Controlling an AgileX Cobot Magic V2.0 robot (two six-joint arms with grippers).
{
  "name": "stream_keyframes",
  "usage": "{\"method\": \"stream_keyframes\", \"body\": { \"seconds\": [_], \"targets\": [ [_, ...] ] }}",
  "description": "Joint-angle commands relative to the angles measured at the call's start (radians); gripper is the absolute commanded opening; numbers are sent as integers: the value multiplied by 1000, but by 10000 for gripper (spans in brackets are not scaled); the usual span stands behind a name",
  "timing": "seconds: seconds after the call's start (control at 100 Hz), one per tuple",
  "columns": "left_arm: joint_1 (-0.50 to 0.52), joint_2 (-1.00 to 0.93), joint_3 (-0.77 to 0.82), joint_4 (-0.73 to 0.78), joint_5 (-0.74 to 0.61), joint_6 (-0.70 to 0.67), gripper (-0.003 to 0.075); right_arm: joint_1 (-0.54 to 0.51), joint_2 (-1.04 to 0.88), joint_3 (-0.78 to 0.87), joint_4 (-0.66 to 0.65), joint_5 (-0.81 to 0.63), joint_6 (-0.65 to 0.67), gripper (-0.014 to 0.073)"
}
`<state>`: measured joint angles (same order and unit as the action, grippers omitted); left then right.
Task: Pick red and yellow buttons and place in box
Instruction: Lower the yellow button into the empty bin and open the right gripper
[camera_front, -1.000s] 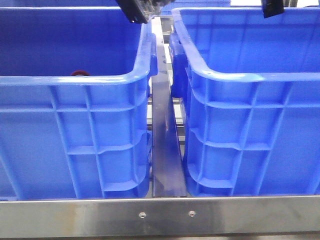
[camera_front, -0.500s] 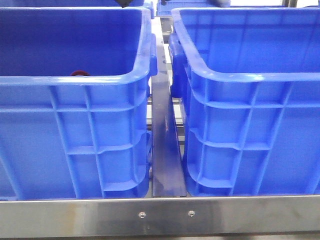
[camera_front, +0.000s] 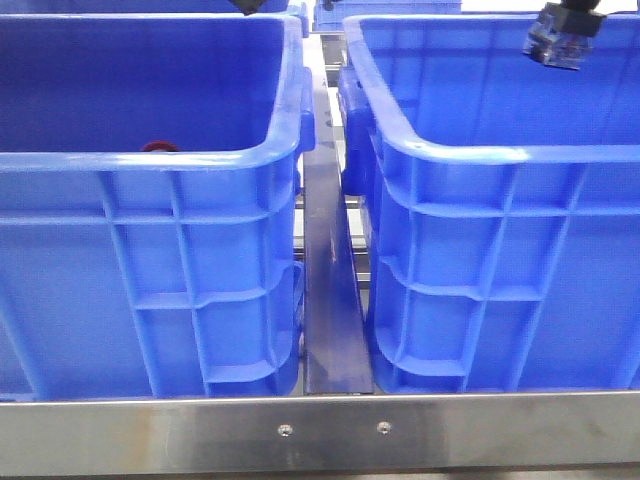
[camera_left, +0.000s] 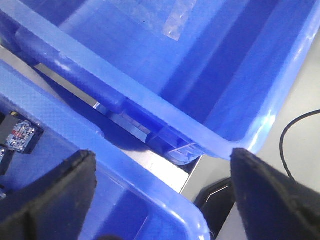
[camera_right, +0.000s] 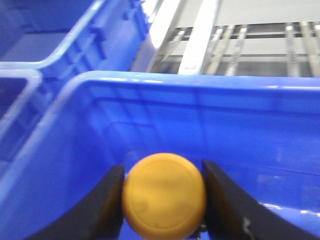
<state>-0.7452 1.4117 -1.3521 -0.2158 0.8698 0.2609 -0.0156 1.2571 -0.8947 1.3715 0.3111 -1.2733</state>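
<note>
Gripping the yellow button (camera_right: 164, 195) by its cap between closed jaws above the right box (camera_front: 480, 155), the right gripper (camera_right: 164, 200) risked a slip; the left gripper (camera_left: 160, 195) hung open, empty.

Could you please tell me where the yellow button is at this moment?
The yellow button sits clamped between the right gripper fingers, held above the inside of the right-hand blue crate.

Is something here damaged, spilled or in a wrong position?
Nothing stands out. Both blue crates stand upright and intact. The right pincer holds the yellow button squarely; the left pincer is open and empty.
</note>
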Motion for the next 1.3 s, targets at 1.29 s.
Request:
{"method": "stream_keyframes", "body": {
  "seconds": [1.29],
  "targets": [
    [-7,-35,-28,-24,-75,3,525,66,476,-289,46,-211,-63,202]
  ]
}}
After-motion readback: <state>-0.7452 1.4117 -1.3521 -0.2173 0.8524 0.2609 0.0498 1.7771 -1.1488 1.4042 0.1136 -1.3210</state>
